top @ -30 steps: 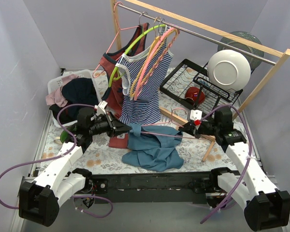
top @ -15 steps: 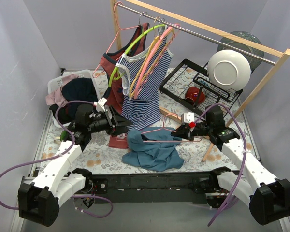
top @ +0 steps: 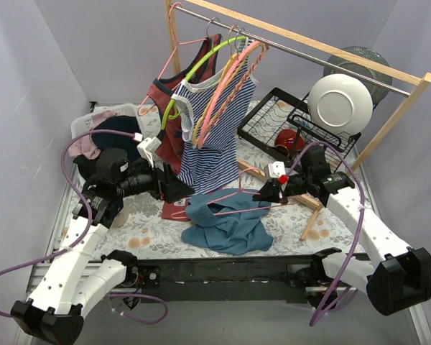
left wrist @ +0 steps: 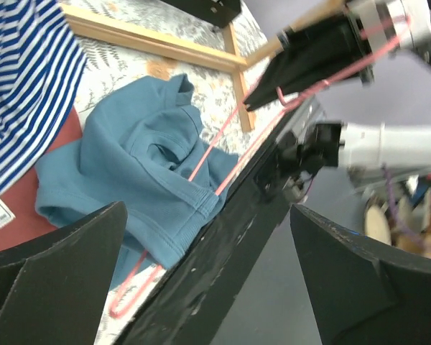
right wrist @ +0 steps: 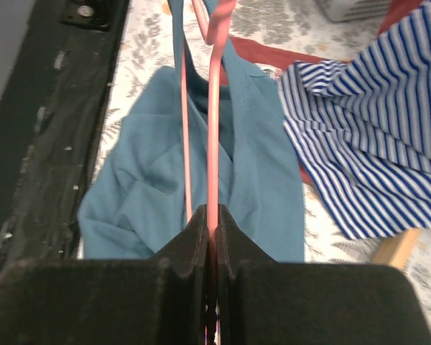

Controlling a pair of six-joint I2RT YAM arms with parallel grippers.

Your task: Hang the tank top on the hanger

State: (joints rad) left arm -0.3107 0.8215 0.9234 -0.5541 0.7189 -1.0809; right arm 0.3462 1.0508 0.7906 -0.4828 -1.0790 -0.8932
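The teal-blue tank top (top: 226, 228) lies crumpled on the table between the arms. One arm of the light-pink hanger (top: 228, 194) is threaded into its upper part. My right gripper (top: 266, 195) is shut on the hanger's thin bar, just right of the fabric. In the right wrist view the hanger (right wrist: 212, 108) runs straight out from the closed right gripper (right wrist: 210, 213) over the tank top (right wrist: 151, 194). My left gripper (top: 178, 188) is open and empty, left of the top and apart from it. The left wrist view shows the tank top (left wrist: 144, 165) and hanger (left wrist: 223, 138) beyond the wide-spread left gripper (left wrist: 207, 208).
Behind stands a wooden clothes rack (top: 302, 44) hung with a navy-striped top (top: 215, 136), a brick-red top (top: 169, 100) and green (top: 194, 72), yellow and pink hangers. A wire dish rack (top: 287, 129) holds a white plate (top: 340, 104). A basket of clothes (top: 108, 133) sits at the left.
My left gripper has opened, let go of the tank top and moved up. My right gripper has carried the hanger a little to the left, further into the top.
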